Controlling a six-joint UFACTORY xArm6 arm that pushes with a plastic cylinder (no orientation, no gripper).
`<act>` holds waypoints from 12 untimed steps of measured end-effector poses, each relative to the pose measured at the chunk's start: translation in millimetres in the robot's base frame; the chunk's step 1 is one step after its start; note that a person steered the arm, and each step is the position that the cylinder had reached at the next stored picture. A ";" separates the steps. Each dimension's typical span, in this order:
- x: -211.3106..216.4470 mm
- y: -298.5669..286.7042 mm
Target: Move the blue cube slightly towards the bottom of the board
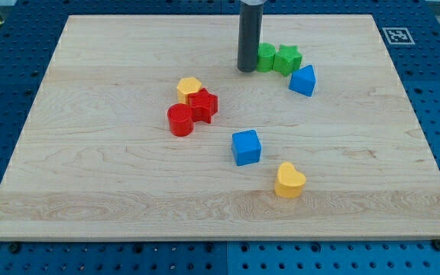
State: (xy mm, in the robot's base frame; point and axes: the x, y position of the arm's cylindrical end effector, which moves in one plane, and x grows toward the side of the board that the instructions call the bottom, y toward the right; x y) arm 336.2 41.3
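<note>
The blue cube [246, 147] sits a little below and right of the board's middle. My tip [247, 69] is near the view's top, well above the cube and slightly to its right, touching or almost touching the left side of a green cylinder [265, 57]. The rod comes straight down from the top edge. A yellow heart-shaped block [289, 181] lies just below and right of the blue cube.
A green star [287, 59] sits right of the green cylinder. A blue triangular block [303, 81] lies below them. A yellow hexagon [190, 88], a red star [202, 105] and a red cylinder [180, 121] cluster left of centre. The wooden board [90, 191] rests on blue pegboard.
</note>
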 end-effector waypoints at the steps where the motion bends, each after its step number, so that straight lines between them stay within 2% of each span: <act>1: 17.2 -1.7; 3: 29.0 1.3; 6: 89.0 13.9; 7: 91.2 13.9; 11: 154.0 -42.6; 12: 190.0 -44.9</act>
State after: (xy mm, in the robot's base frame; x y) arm 526.3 -3.5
